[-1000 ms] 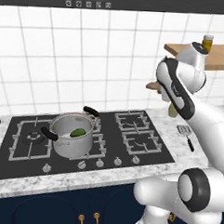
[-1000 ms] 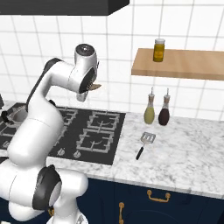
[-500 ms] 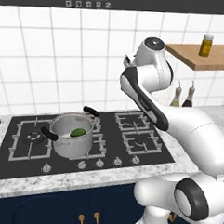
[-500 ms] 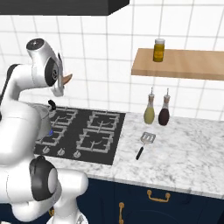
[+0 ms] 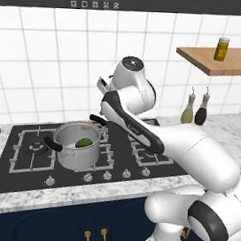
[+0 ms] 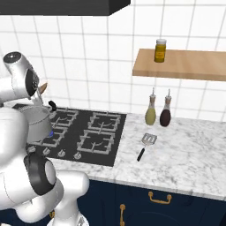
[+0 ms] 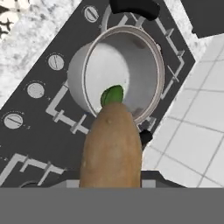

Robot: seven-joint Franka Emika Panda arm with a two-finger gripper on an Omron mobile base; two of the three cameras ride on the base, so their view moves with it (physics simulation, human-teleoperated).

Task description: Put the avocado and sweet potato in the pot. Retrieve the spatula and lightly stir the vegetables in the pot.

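The tan-brown sweet potato (image 7: 111,148) fills the lower middle of the hand view, and my gripper (image 6: 39,91) is shut on it, the fingers hidden behind it. Its tip (image 6: 43,87) pokes out beside the hand. Below it stands the steel pot (image 7: 151,57) on the middle burner, with the green avocado (image 7: 112,95) lying inside. The left base view shows the pot (image 5: 75,152) and avocado (image 5: 84,142) under the arm. The sweet potato hangs high by the pot's far handle. The spatula (image 6: 148,143) lies on the marble counter right of the stove.
An olive bottle (image 6: 150,115) and a dark bottle (image 6: 165,117) stand by the wall behind the spatula. A wooden shelf (image 6: 185,64) above them carries a jar (image 6: 160,50). Stove knobs (image 7: 35,89) run along the cooktop's front edge. A range hood hangs overhead.
The arm has swung left from the stove's right side to above the pot, carrying the sweet potato. The pot, avocado and spatula have stayed put.
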